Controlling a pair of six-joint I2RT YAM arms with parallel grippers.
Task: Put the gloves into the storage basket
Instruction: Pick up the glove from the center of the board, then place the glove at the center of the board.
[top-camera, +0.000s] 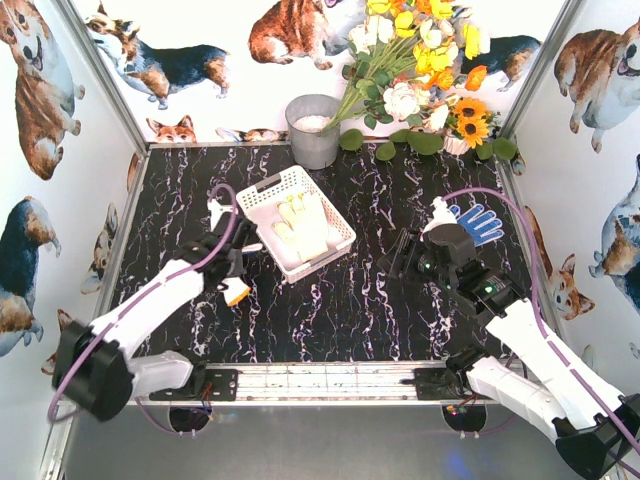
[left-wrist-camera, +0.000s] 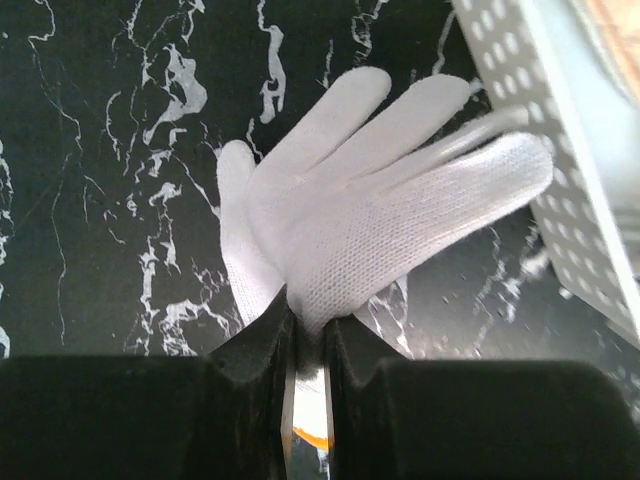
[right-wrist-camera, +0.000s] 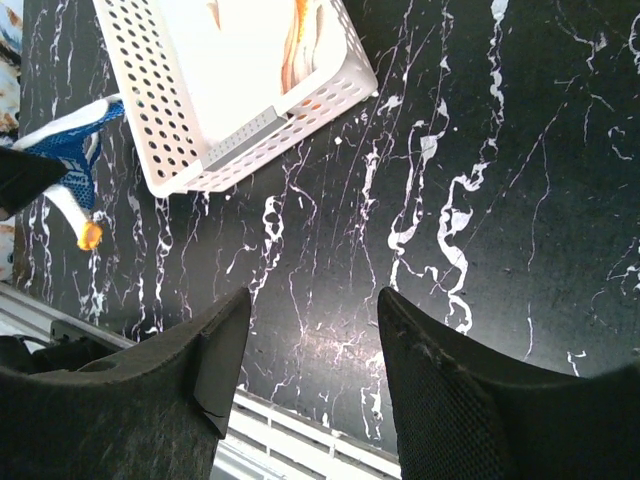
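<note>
My left gripper (left-wrist-camera: 305, 338) is clamped on a white glove (left-wrist-camera: 380, 210), right gripper (right-wrist-camera: 317, 312) is hanging apart and empty. Mid-frame basket (top-camera: 266, 190) has pale gloves (top-camera: 305, 228) in it.

the left arm (top-camera: 150, 310) reaches forward and to the right from its base, low over the surface (top-camera: 360, 300). the left end effector (left-wrist-camera: 305, 345) has its jaws pinched nearly together on the cuff of a glove (left-wrist-camera: 380, 210) (only a thin slit shows between the fingers). the right arm (top-camera: 540, 350) stretches forward and to the left, bent at the elbow. the right end effector (right-wrist-camera: 315, 310) hangs above the surface, its fingers spread apart with nothing between them.
</note>
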